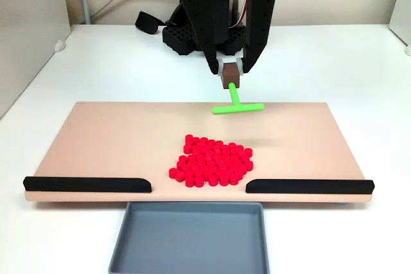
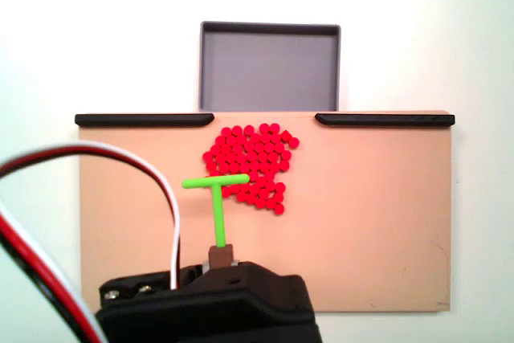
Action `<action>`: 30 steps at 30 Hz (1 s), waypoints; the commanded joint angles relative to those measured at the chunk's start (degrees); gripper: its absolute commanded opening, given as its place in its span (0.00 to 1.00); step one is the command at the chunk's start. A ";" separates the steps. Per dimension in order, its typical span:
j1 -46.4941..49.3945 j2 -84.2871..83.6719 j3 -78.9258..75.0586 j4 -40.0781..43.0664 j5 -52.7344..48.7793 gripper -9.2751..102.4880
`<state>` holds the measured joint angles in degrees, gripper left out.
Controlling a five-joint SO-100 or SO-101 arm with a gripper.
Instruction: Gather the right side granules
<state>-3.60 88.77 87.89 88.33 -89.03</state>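
Granules (image 1: pixel 212 162): one red cluster at board (image 1: pixel 96 145) centre, before the gap between two black rails, grey tray (image 1: pixel 189 239) beyond. Gripper (image 1: pixel 231 72): clenched on the green T-stick (image 1: pixel 237 107), poised behind the cluster. Progress: gathering apparently done; no strays visible at right.

Red granules (image 2: pixel 253 165) clustered on a tan board (image 2: pixel 377 214), a green T-shaped stick (image 2: pixel 215 198) held above the board.
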 commanded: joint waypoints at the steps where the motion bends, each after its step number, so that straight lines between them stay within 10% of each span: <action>1: 0.88 2.55 -0.18 -0.26 -0.26 0.08; 30: 3.43 4.57 -0.26 -0.79 -2.46 0.08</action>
<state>0.18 92.64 87.98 88.07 -91.76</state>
